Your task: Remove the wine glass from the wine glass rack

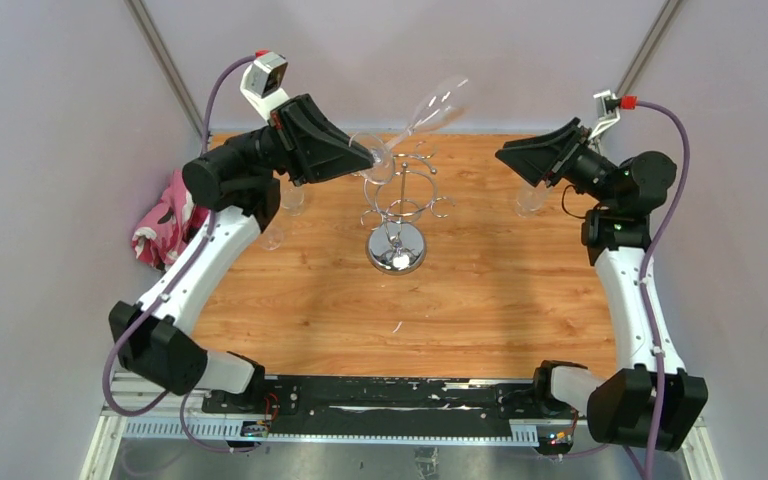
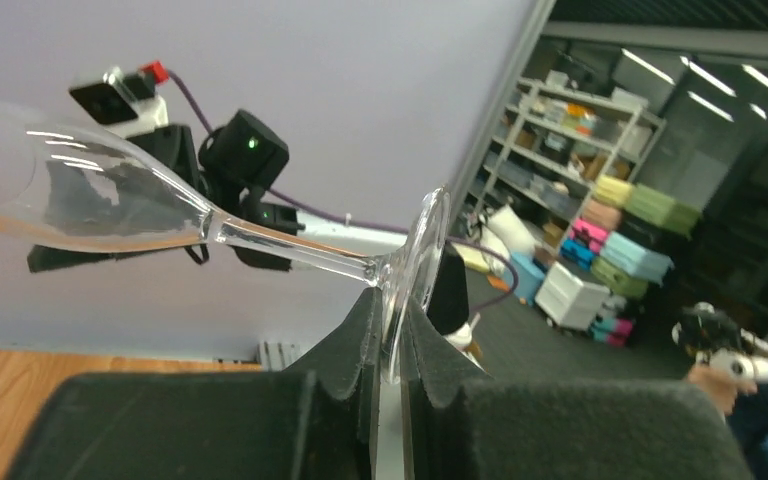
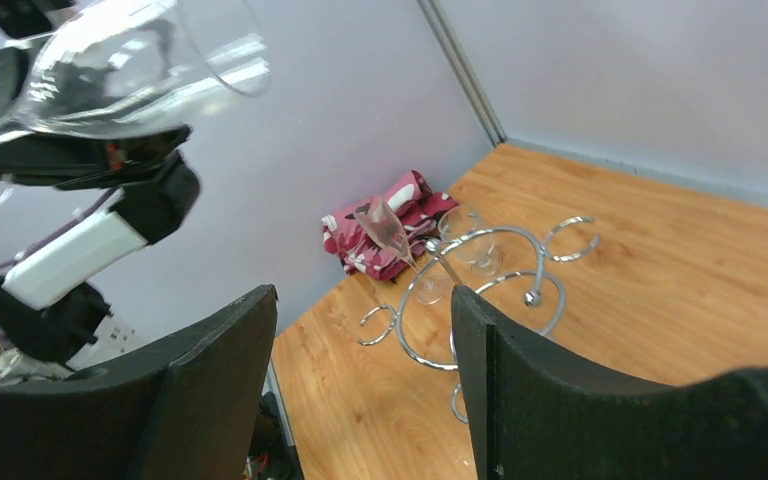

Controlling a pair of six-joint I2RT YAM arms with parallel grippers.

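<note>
Above the rack (image 1: 401, 203) | I see the wine glass (image 1: 432, 110) slanting, bowl up toward the back wall | my left gripper (image 1: 366, 157) clamps its foot, arm raised | right gripper (image 1: 516, 162) spread wide, empty, off to the side

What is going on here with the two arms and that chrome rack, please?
The left arm's tool is shut on the foot of the wine glass and holds it tilted in the air above the wine glass rack. The right arm's tool is open and empty, off to the right of the rack.
</note>
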